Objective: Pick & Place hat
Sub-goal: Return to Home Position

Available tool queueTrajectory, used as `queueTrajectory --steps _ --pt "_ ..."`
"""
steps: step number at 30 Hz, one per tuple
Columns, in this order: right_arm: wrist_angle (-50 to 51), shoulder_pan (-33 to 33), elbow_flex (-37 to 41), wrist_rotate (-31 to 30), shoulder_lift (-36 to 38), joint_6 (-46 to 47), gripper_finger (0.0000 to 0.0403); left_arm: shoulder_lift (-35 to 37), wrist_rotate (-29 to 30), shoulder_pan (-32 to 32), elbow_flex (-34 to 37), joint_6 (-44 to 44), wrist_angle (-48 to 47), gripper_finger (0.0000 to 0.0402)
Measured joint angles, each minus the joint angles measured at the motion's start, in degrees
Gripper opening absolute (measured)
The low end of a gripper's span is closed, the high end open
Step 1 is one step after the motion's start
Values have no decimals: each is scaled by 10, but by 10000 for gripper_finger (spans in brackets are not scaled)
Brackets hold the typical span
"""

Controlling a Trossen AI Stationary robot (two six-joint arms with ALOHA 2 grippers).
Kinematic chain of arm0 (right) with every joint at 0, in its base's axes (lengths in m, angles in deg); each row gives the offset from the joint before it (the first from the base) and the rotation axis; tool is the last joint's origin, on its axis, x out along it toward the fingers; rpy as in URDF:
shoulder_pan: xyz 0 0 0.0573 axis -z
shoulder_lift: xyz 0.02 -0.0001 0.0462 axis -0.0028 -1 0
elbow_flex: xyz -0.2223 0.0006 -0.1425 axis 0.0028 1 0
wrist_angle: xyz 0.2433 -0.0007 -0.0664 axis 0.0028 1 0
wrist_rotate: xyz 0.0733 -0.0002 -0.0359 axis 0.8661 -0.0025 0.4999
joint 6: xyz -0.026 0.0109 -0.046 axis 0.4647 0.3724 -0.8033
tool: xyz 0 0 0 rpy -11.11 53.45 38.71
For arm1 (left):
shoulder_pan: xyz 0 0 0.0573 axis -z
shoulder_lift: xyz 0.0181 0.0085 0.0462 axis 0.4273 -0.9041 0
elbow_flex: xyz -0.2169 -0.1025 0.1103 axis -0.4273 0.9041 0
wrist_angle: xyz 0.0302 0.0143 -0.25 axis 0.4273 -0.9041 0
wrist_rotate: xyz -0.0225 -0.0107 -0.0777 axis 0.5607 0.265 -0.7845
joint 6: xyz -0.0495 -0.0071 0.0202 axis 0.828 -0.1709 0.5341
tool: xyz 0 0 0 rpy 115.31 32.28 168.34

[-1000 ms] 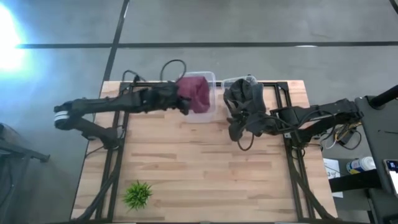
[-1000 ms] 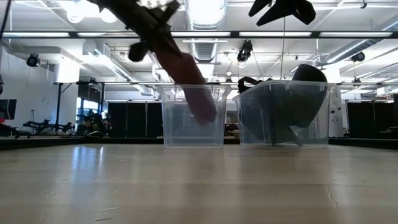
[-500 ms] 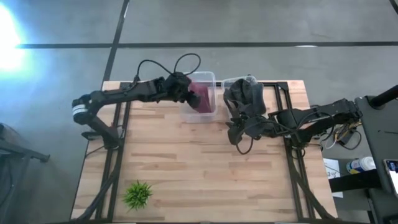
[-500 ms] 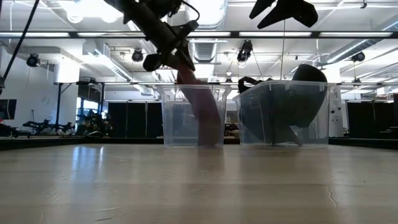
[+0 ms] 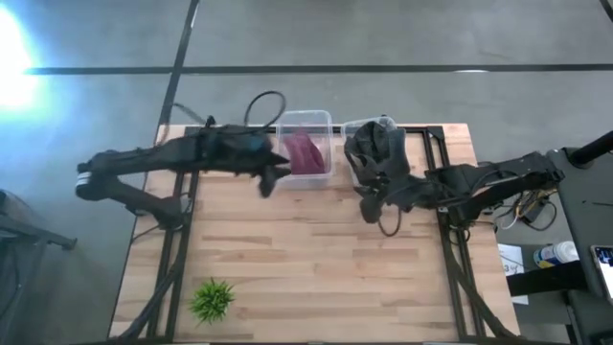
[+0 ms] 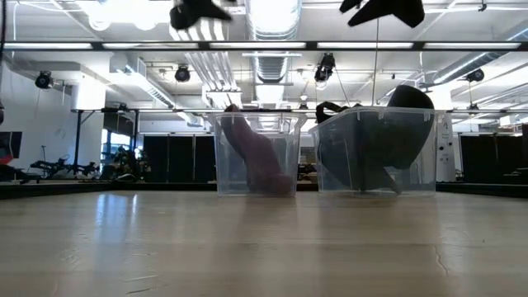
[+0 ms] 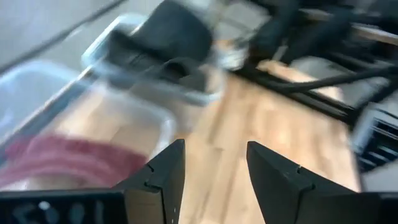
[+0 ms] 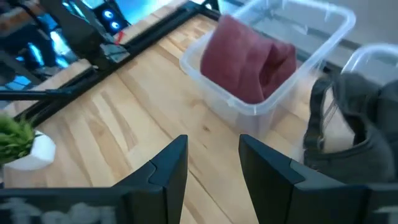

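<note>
A maroon hat (image 5: pixel 305 151) lies inside the left clear bin (image 5: pixel 308 119). It slants from the bin's rim down to its floor in the low view (image 6: pixel 260 161). A dark grey hat (image 5: pixel 375 146) sits in the right clear bin (image 5: pixel 356 125) and sticks up above its rim (image 6: pixel 408 99). My left gripper (image 5: pixel 272 178) is open and empty, off the maroon hat's bin toward the near left. My right gripper (image 5: pixel 370 207) is open and empty, just near-side of the dark hat's bin. Both hats show in the wrist views (image 7: pixel 68 158) (image 8: pixel 249 59).
A small green plant (image 5: pixel 213 299) in a white pot stands at the table's near left. The two bins stand side by side at the far edge. Bare wooden table (image 5: pixel 306 259) lies between the bins and the near edge.
My left gripper carried the maroon hat down into the left bin and let it go. It has then risen and drawn back toward the table's left and near side. The hat has dropped and now lies slanted in the bin.
</note>
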State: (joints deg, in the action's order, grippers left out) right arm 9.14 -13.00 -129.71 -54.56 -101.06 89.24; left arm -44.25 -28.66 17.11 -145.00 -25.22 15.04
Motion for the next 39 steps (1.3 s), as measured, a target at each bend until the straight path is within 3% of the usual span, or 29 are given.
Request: queueTrajectory --steps 4,7,9,13,17,21,24,28,32,39 --pt "16 0 5 -6 57 -62 141 74 8 38 18 -6 -2 165" --pt "93 0 8 -70 101 -93 141 118 17 36 28 24 -37 165" --pt "148 0 8 -107 129 -93 141 143 19 37 31 97 -67 165" --pt "186 0 9 -114 193 -31 141 193 -38 76 68 49 -42 165" --pt "191 0 31 -60 247 -39 141 252 -58 99 155 36 34 165" --pt "188 -8 128 -39 312 23 141 314 -67 111 301 51 173 165" --pt "124 -21 229 -20 373 60 141 352 -111 110 412 91 289 165" --pt "-41 -30 331 38 458 0 141 399 -136 111 516 125 411 165" --pt "-135 -31 397 73 542 -64 141 453 -123 110 586 140 424 165" --pt "-134 -30 462 74 683 -96 141 546 -113 110 649 152 424 165"
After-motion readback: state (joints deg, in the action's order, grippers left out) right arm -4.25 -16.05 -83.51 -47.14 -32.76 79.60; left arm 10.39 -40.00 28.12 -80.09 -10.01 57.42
